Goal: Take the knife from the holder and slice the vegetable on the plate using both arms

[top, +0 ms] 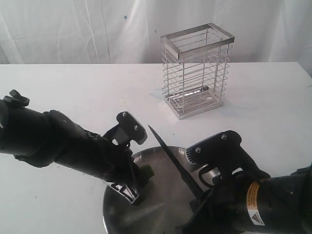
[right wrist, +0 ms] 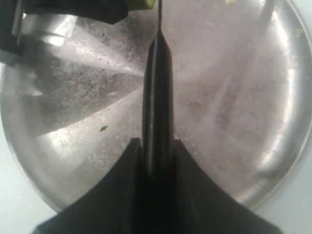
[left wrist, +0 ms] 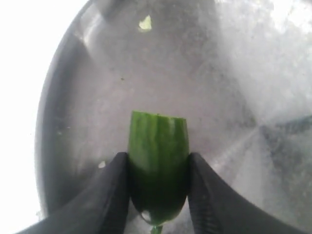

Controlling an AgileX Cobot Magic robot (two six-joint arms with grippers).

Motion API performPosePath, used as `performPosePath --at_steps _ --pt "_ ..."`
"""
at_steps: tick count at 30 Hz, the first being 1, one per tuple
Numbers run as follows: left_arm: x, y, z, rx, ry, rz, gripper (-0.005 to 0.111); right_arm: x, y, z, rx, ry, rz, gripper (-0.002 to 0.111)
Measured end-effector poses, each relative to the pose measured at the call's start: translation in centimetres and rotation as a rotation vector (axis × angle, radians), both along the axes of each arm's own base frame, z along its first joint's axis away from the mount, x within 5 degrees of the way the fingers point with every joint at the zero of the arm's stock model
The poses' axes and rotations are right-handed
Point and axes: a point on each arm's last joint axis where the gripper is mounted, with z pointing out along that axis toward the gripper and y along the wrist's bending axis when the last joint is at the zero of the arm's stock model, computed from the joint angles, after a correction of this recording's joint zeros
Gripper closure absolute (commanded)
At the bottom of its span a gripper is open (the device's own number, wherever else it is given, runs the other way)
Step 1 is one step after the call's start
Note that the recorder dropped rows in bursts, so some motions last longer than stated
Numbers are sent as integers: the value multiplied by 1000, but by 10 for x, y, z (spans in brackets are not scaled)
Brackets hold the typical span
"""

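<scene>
The dark green vegetable [left wrist: 158,146] lies on the steel plate [left wrist: 87,78] with its cut, pale end facing away from the left wrist camera. My left gripper [left wrist: 158,168] is shut on it, one black finger against each side. In the exterior view the vegetable [top: 147,171] shows as a dark stub at the left gripper [top: 139,170] on the plate [top: 161,214]. My right gripper [right wrist: 157,146] is shut on the knife's black handle. The knife [top: 173,158] points its dark blade up and away over the plate, just right of the vegetable. The wire holder [top: 196,73] stands empty behind.
A small pale green scrap [left wrist: 145,22] lies on the plate beyond the vegetable. The white table [top: 73,87] runs back to a white curtain. Both black arms crowd the near edge around the plate.
</scene>
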Motion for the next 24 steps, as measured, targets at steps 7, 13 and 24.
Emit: performPosePath --at_steps 7,13,24 --pt "8 -14 9 -120 73 84 73 -1 -5 -3 -74 5 11 108" --pt "3 -28 -11 -93 126 62 73 -1 -11 -3 -162 13 15 108" --pt "2 -31 -9 -109 142 72 42 0 -12 -1 -203 24 16 108"
